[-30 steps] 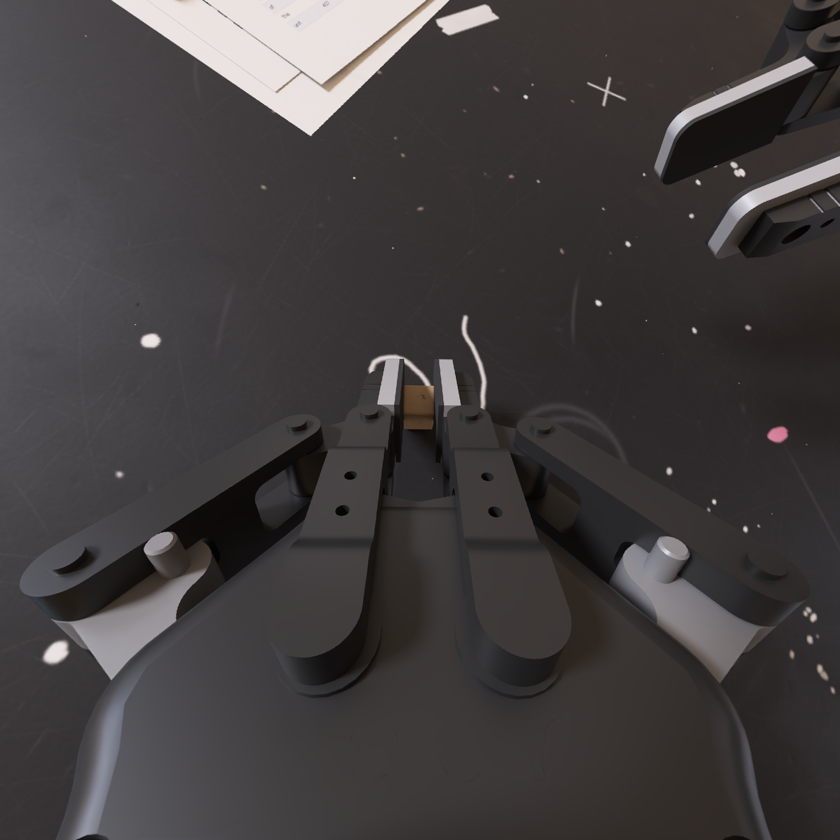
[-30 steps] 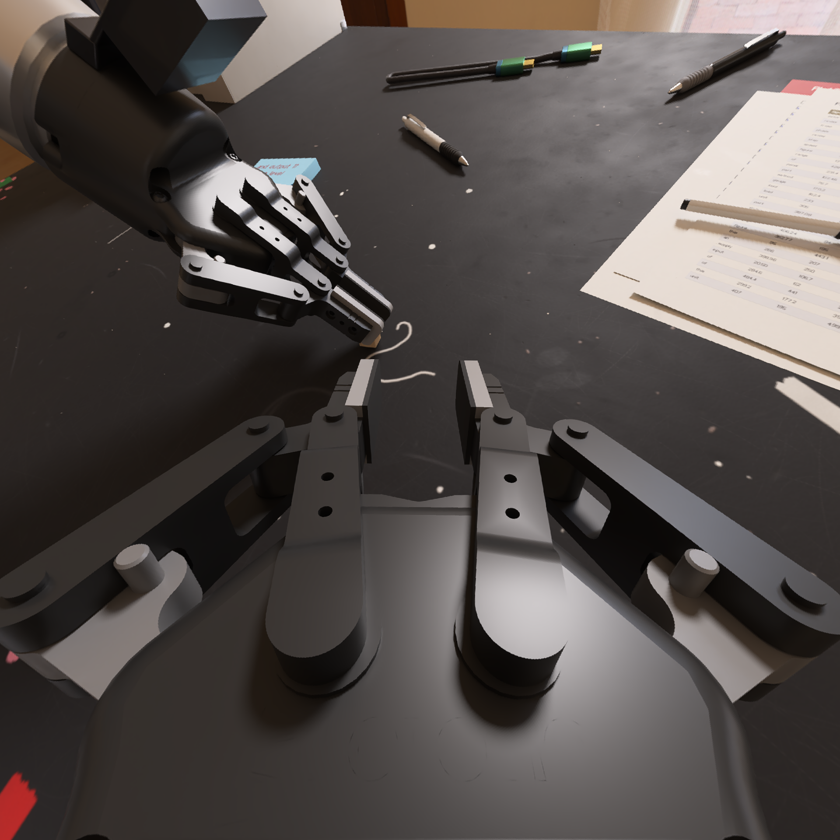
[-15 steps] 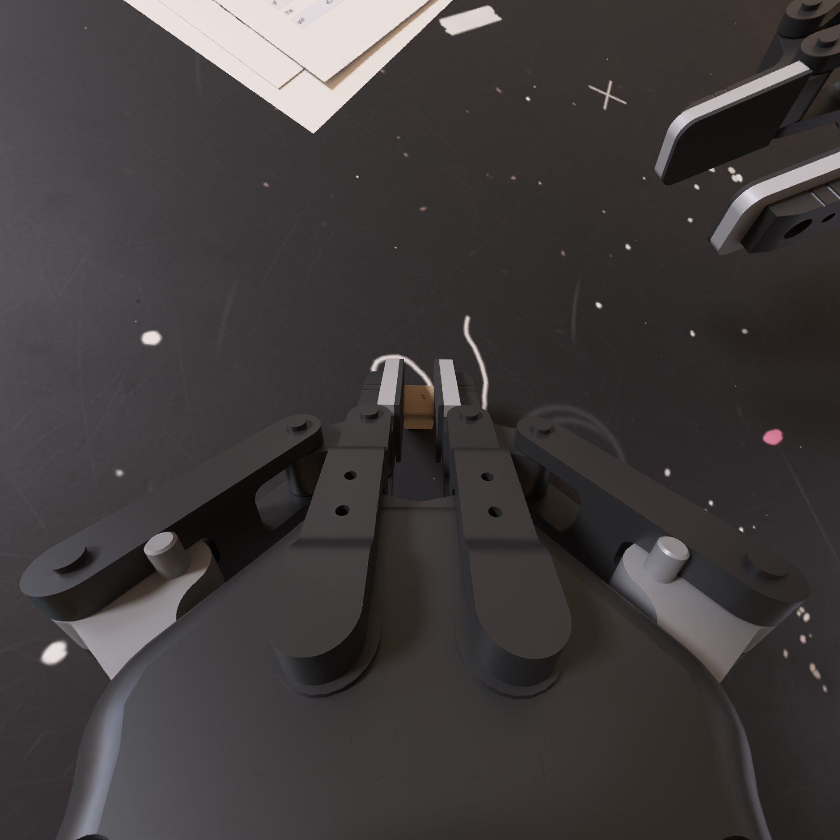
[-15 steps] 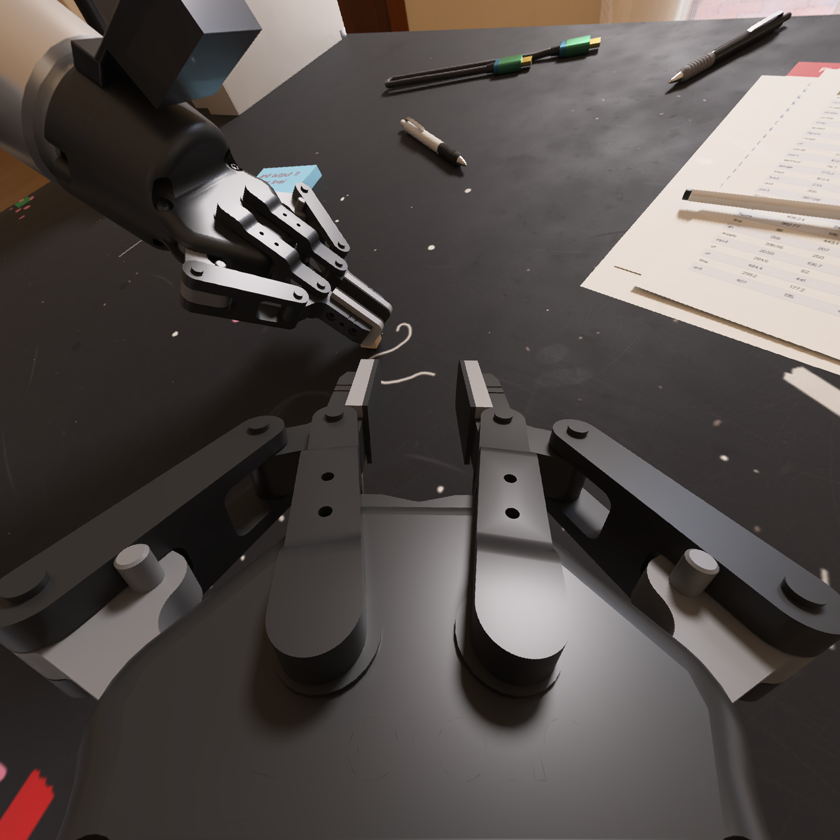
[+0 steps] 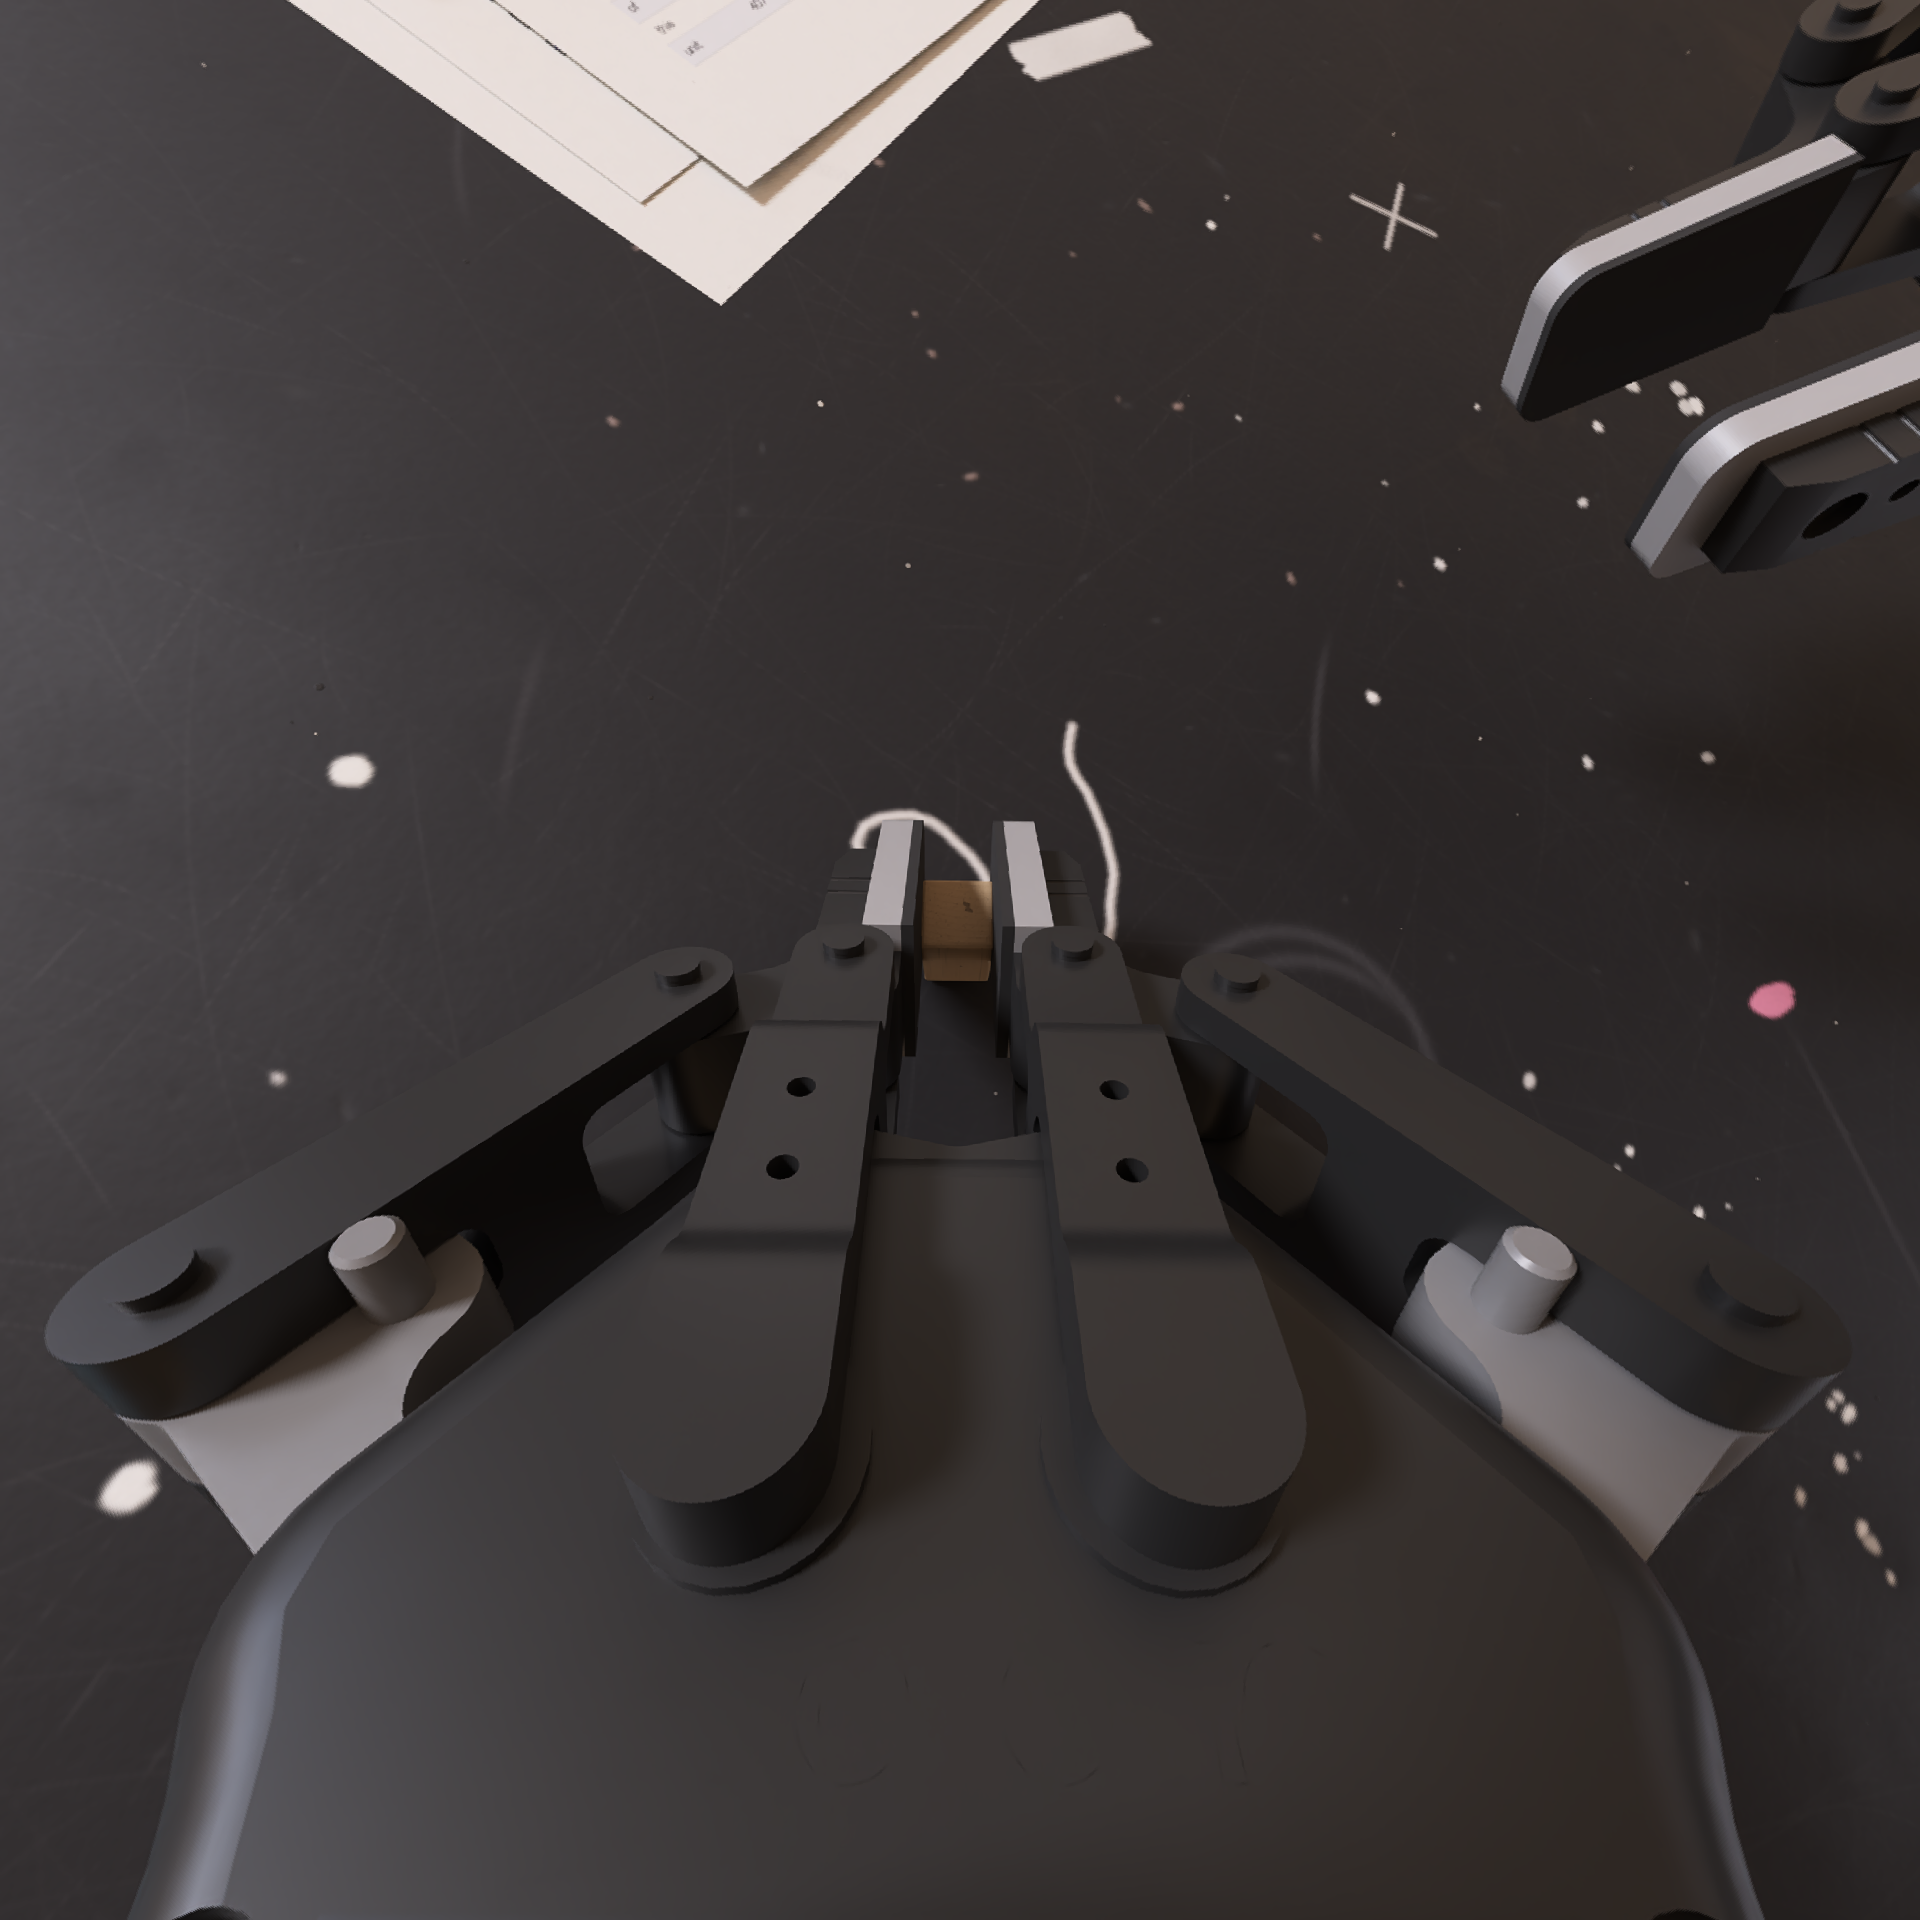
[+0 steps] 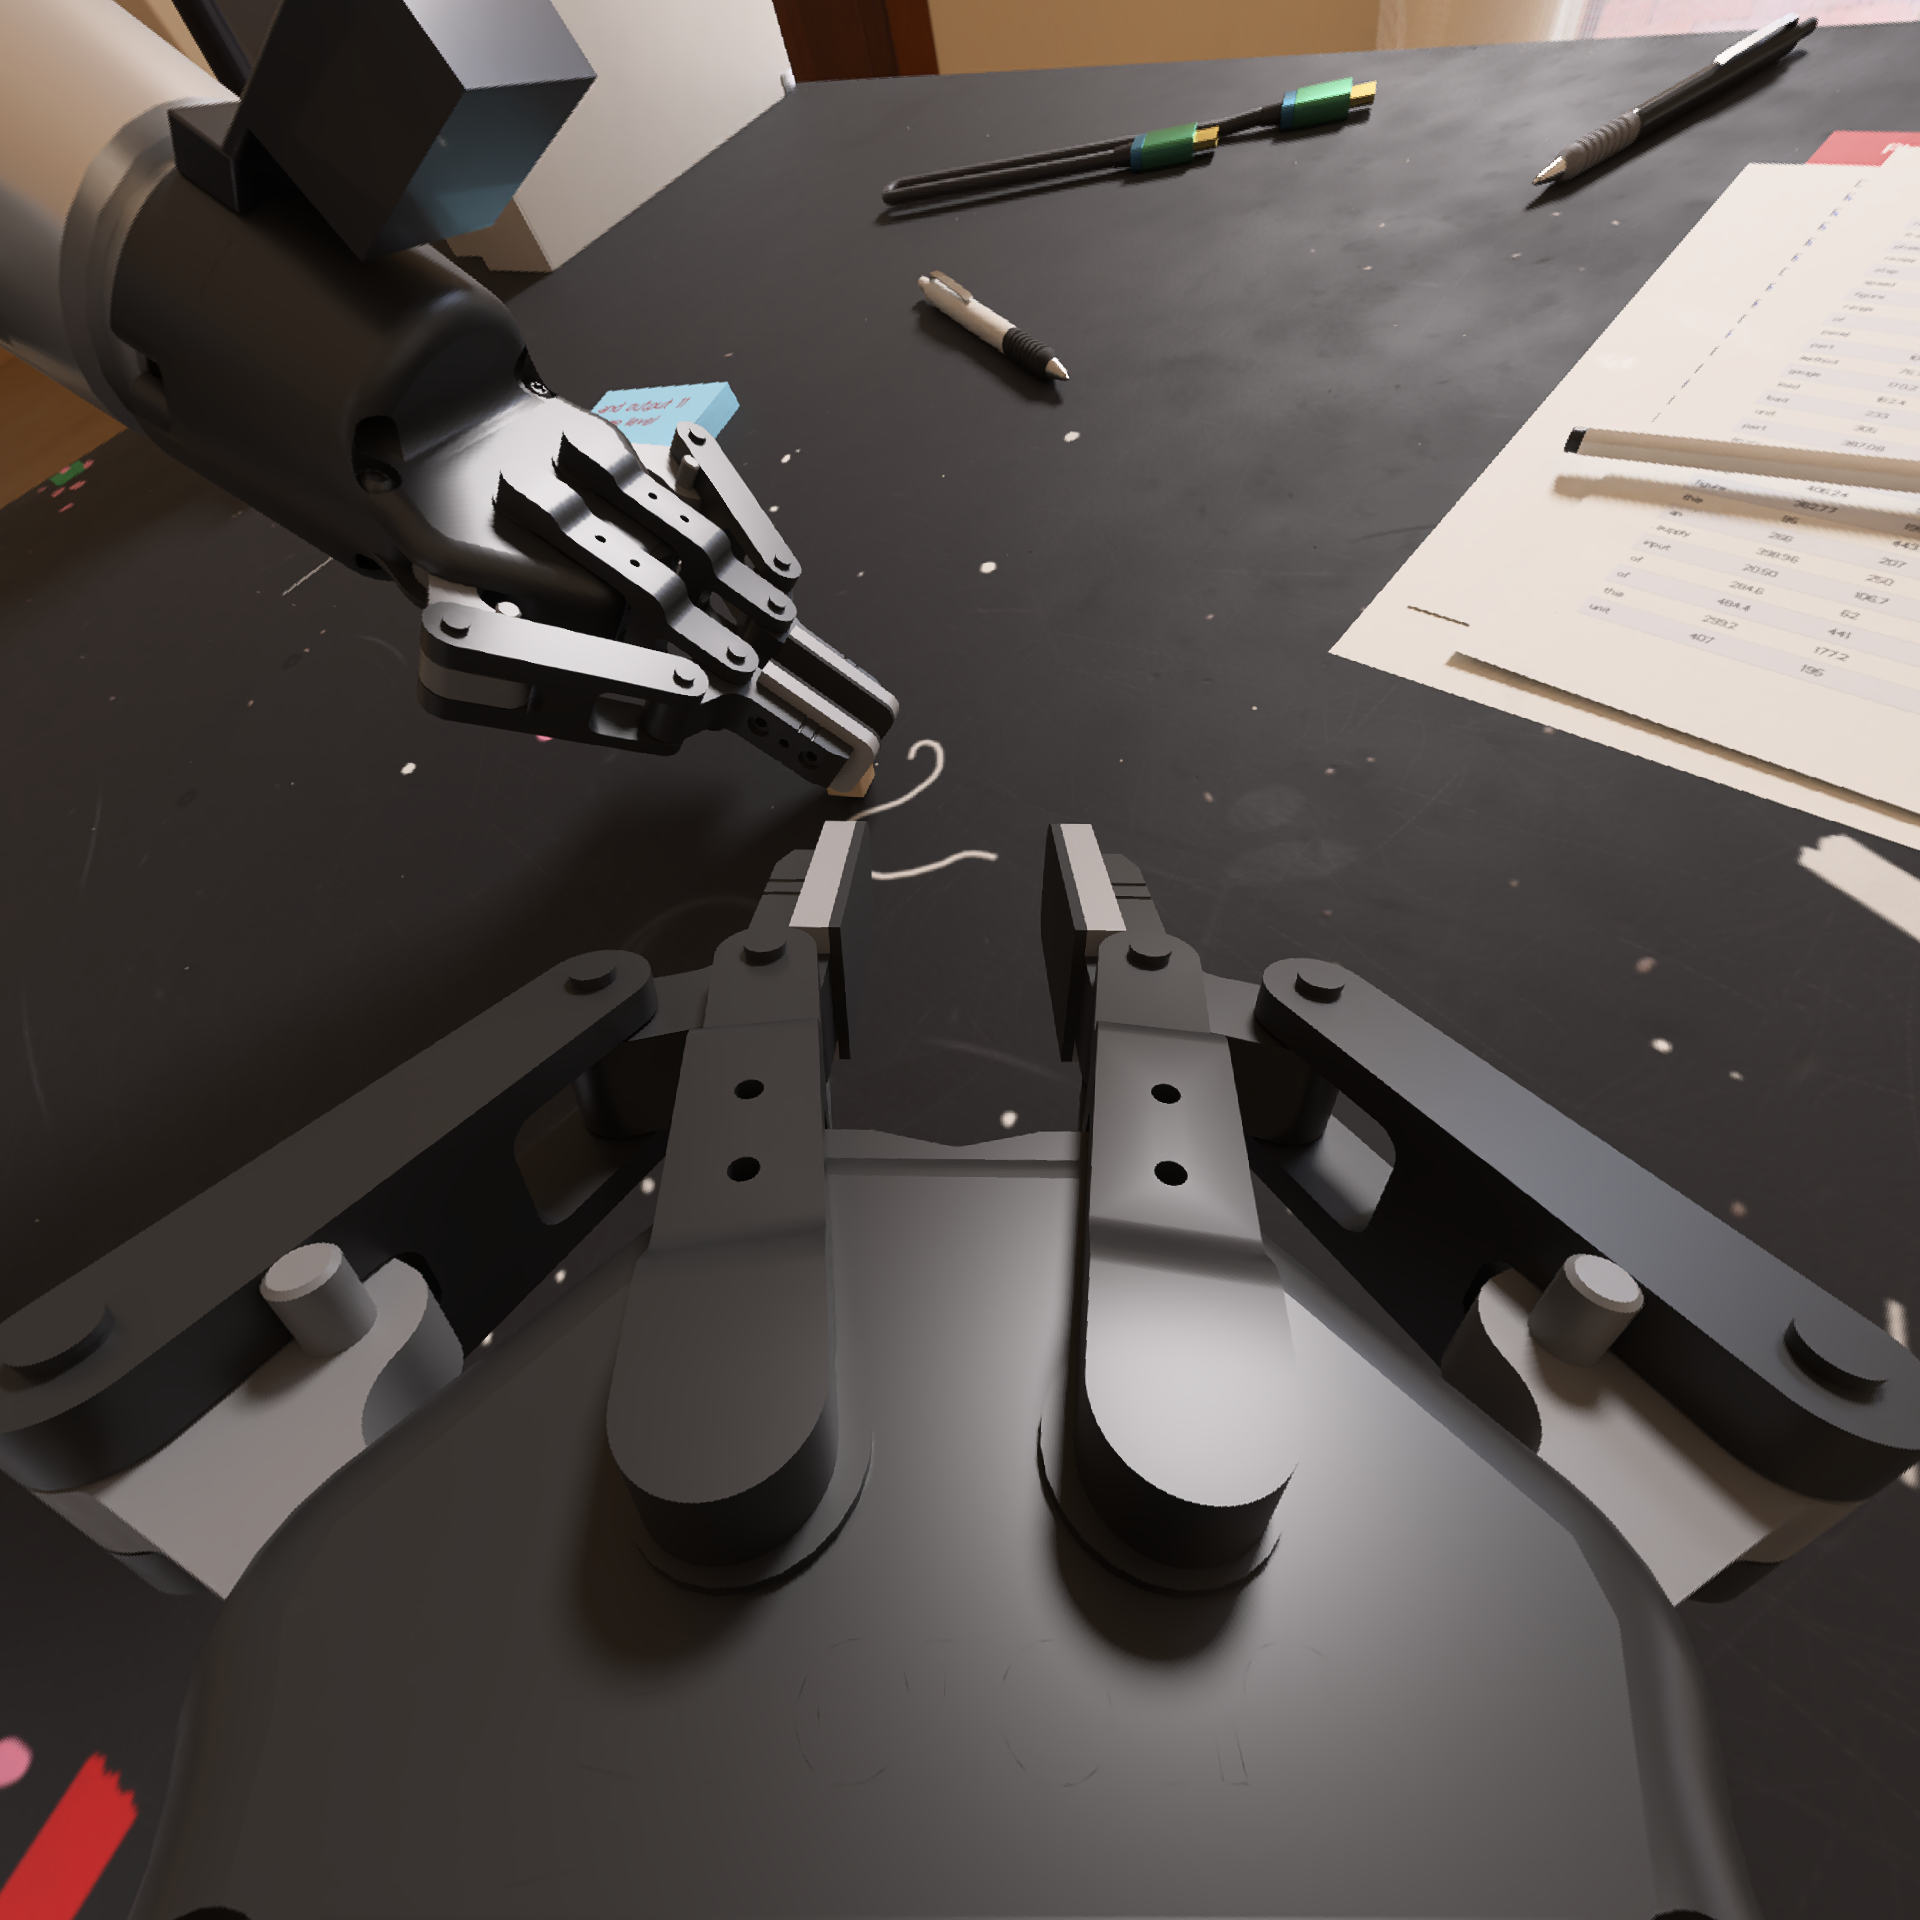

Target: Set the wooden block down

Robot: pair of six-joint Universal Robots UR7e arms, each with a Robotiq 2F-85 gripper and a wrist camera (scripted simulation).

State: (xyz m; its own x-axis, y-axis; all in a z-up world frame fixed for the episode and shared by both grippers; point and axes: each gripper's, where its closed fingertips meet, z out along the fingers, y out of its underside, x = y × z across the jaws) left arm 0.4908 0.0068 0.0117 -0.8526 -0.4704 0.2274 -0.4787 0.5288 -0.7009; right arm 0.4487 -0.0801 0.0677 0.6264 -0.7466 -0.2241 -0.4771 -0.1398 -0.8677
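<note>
A small wooden block [image 5: 956, 928] sits between the pads of my left gripper [image 5: 957, 875], which is shut on it, low over the black table [image 5: 520, 582]. In the right wrist view the left gripper [image 6: 847, 758] reaches in from the left, with the block's corner [image 6: 852, 784] showing at its fingertips, at or just above the tabletop. My right gripper [image 6: 951, 873] is open and empty, a short way from the block. Its fingers [image 5: 1704, 312] show at the top right of the left wrist view.
White chalk squiggles [image 6: 920, 790] mark the table under the block. Printed sheets [image 6: 1714, 540] with a white pen [image 6: 1745, 457] lie to the right. A pen [image 6: 992, 327], a cable [image 6: 1122, 156], a mechanical pencil [image 6: 1673, 99] and a blue sticky note [image 6: 670, 410] lie farther back.
The left gripper still holds the block in almost the same spot. The right wrist view has shifted slightly, with the papers sliding a little to the right in it.
</note>
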